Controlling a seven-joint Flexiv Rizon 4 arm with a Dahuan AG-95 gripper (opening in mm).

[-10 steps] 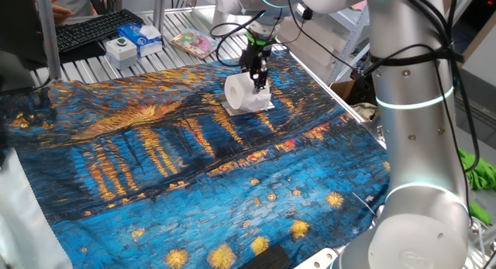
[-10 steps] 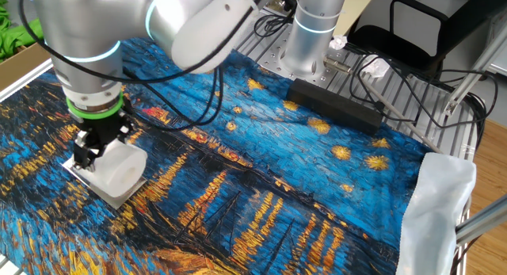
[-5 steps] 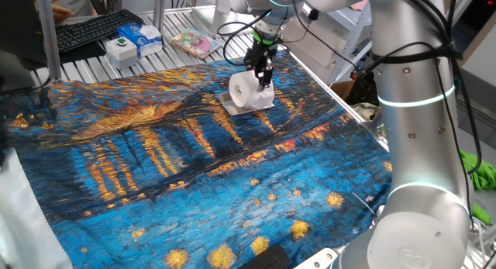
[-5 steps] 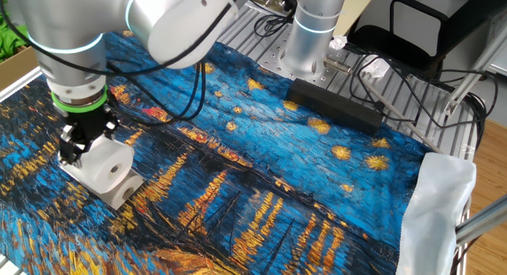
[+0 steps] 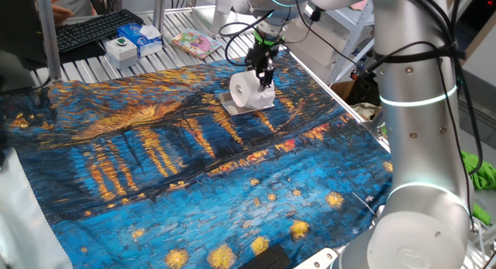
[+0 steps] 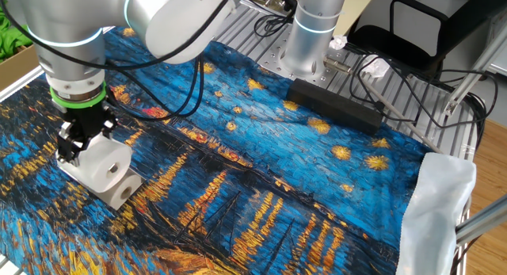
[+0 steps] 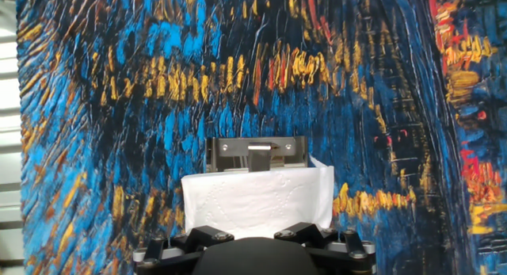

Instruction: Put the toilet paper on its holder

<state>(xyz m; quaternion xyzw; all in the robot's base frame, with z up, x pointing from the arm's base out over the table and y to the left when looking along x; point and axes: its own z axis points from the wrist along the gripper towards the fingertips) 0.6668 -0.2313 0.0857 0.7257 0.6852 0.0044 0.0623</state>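
White toilet paper (image 5: 246, 89) sits on the holder (image 7: 255, 151) under the gripper (image 6: 79, 142); jaws wide, still gripping it; next, release and lift clear.

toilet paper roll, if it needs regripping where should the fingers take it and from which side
Grip the toilet paper roll across its curved sides, coming from straight above. It lies on its side on the chrome holder, core hole facing sideways, so the curved sides give the fingers opposite faces, and the top is unobstructed. The curved sides hold between the fingers.
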